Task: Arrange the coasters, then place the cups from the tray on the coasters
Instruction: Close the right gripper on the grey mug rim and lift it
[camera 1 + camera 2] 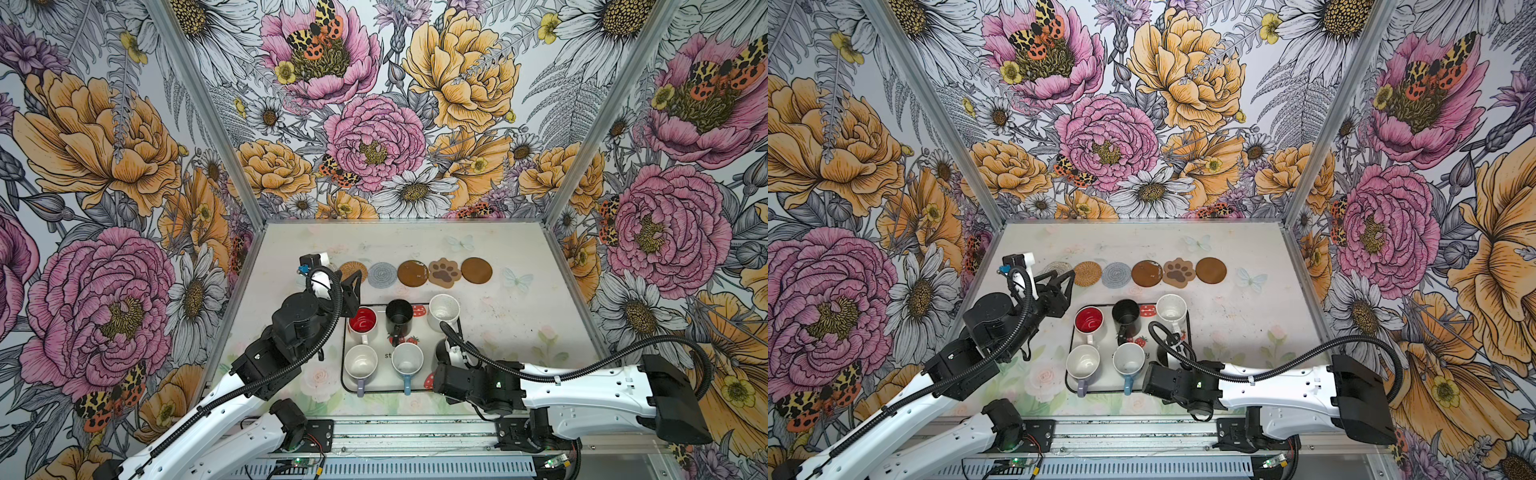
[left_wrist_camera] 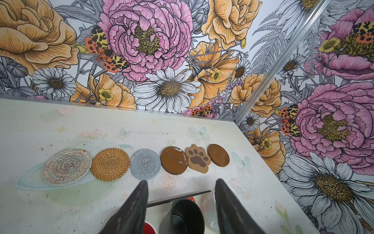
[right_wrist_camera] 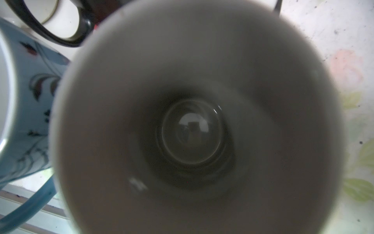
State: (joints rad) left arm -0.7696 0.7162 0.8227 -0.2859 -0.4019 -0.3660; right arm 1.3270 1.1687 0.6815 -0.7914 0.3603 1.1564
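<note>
Six coasters point(image 1: 412, 273) in a row along desk's far side | grey mug point(image 3: 121, 101) at tray point(image 1: 384, 382) near right corner | right gripper point(image 1: 445, 351) over its mouth, jaw spread not discernible | left gripper point(image 2: 182, 181) half open, empty | advice: pinch rim wall squarely, lift straight, clear blue mug point(image 3: 26, 101).

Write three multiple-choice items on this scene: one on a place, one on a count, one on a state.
1. The paw coaster lies: A) between the two brown discs; B) at the row's end; C) under a cup.
2. The coasters in the row number: A) four; B) five; C) six.
3. The left end effector is: A) open and empty; B) shut on a coaster; C) shut on a cup.
Answers: 1 A, a brown disc sits on each side; 2 C, the left wrist view shows six; 3 A, its jaws stand apart, nothing between.
</note>
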